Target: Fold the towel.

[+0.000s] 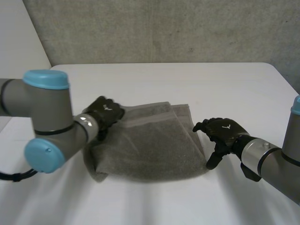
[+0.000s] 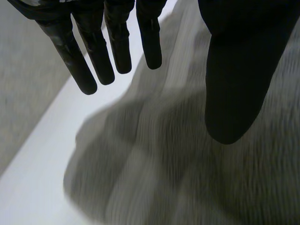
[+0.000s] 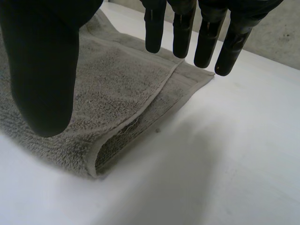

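grey towel (image 1: 150,145) folded, lying on bench (image 1: 201,79) | left robot hand (image 1: 105,112) open over towel's far left corner, moving fast | right robot hand (image 1: 224,131) open beside towel's right edge, ready for next fold

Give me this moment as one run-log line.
towel: folded, layered, flat on table | left robot hand: open, at towel's far left corner | right robot hand: open, beside towel's right edge

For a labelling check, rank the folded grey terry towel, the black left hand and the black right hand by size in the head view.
1. folded grey terry towel
2. black right hand
3. black left hand; partly hidden by its arm, so the hands' order is unsure.
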